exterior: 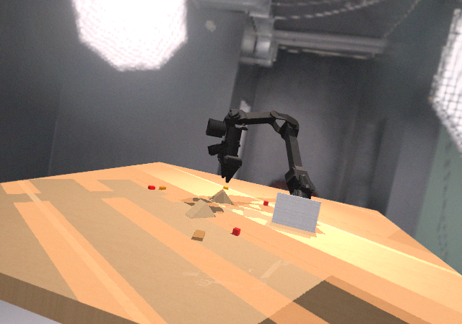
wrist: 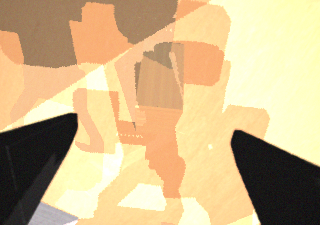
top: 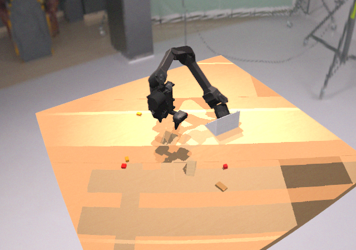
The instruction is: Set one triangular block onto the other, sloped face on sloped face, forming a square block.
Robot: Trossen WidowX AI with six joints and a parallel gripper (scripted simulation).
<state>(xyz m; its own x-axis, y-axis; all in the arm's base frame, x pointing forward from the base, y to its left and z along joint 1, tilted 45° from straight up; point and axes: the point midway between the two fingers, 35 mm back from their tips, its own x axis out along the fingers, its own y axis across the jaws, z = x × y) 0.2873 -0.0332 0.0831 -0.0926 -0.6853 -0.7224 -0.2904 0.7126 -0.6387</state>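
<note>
Two tan triangular blocks stand apart on the table. The farther block (top: pixel 169 138) (exterior: pixel 222 197) is partly in the arm's shadow; the wrist view shows one block (wrist: pixel 160 87) ahead, between the fingers' directions and beyond the tips. The nearer block (top: pixel 191 168) (exterior: pixel 201 210) stands to its front right in the top view. Both rest on the table with a ridge upward in the exterior view. My gripper (top: pixel 168 125) (exterior: pixel 227 180) (wrist: pixel 156 129) is wide open and empty, pointing down above the farther block without touching it.
A pale upright panel (top: pixel 227 123) (exterior: pixel 296 212) stands by the arm's base. Small red cubes (top: pixel 123 166) (top: pixel 225 166) (exterior: pixel 236 231), yellow pieces (top: pixel 138 113) (top: pixel 126 158) (exterior: pixel 162 187) and a flat brown piece (top: pixel 221 186) (exterior: pixel 198 235) lie around the blocks.
</note>
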